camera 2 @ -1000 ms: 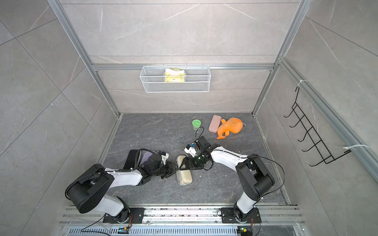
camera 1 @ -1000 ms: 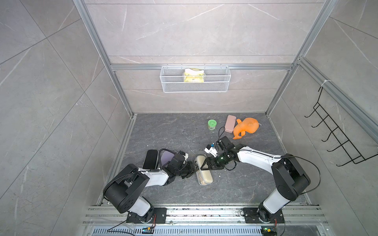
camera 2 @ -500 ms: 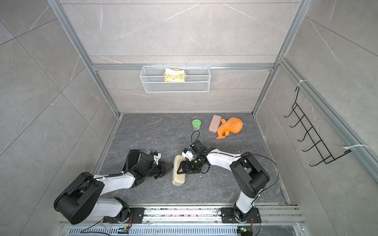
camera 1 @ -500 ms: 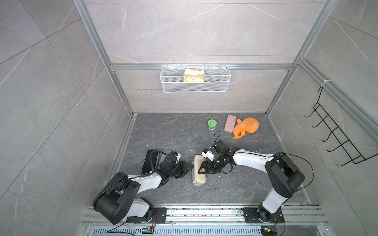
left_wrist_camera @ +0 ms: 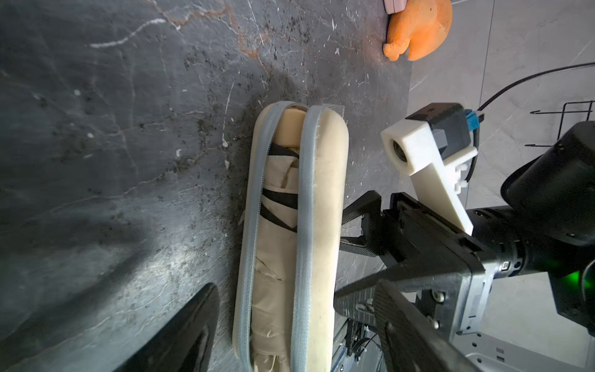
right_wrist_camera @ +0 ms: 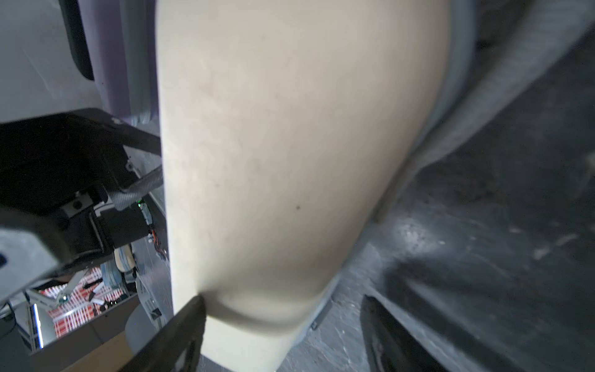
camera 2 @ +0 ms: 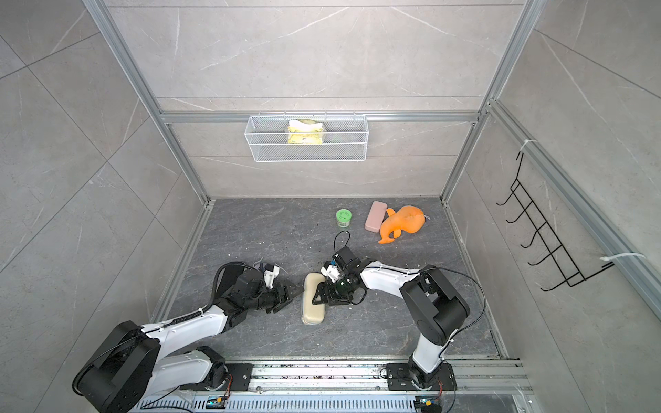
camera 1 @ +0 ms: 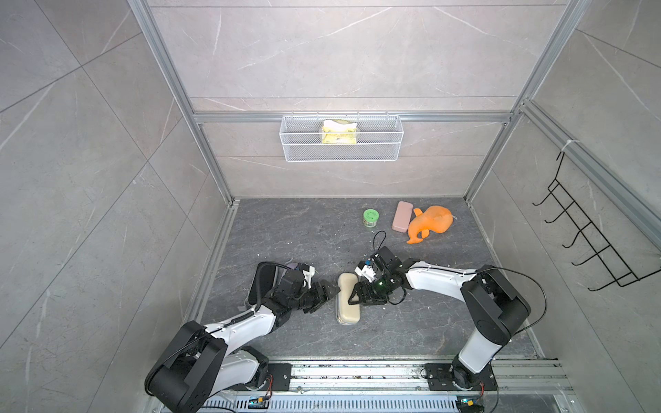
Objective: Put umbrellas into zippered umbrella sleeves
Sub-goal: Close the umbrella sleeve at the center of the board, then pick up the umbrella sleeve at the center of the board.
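The cream zippered umbrella sleeve stands on its long edge on the floor. Its zip gapes in the left wrist view, and the beige umbrella with black markings lies inside. My left gripper is open, its fingers on either side of the sleeve's end without touching it. My right gripper is open around the sleeve's other side. One finger dents the cream shell and the other stays off it. A black sleeve and a lilac sleeve lie behind my left arm.
At the back right are a green tub, a pink case and an orange plush toy. A wire basket hangs on the back wall and a black hook rack on the right wall.
My left gripper has opened wide and let go of the cream sleeve. My right gripper has narrowed a little and pressed one finger into the shell. The sleeve has shifted slightly left.
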Action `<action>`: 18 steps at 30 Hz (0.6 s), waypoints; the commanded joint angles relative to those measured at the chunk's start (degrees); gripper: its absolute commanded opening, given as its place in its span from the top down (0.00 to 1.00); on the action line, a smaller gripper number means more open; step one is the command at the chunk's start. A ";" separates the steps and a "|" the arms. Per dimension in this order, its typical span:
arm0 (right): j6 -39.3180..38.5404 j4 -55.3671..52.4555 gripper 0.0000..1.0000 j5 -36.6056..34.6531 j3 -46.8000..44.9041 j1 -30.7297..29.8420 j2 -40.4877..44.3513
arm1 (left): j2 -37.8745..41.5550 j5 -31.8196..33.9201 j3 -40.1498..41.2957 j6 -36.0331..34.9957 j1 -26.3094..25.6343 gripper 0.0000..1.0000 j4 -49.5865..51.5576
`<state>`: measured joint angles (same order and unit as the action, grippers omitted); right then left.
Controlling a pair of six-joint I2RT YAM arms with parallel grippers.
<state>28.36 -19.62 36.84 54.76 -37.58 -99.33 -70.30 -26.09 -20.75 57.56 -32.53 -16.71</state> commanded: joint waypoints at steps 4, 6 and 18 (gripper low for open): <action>9.50 0.63 0.34 -8.89 1.28 -3.09 -1.54 | -5.78 -2.39 -2.49 -3.96 -2.38 0.23 -1.58; 11.56 2.08 0.36 -9.99 1.44 -3.84 -2.21 | -7.89 -2.61 -3.24 -4.53 -3.28 0.25 -1.85; 19.61 14.62 0.40 -9.40 2.75 -4.36 -4.97 | -13.38 -2.66 -4.42 -6.60 -4.29 0.35 -2.80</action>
<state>44.73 -13.87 31.86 56.29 -41.87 -101.71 -82.85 -25.50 -23.51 54.63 -35.24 -21.63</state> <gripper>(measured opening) 0.598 0.646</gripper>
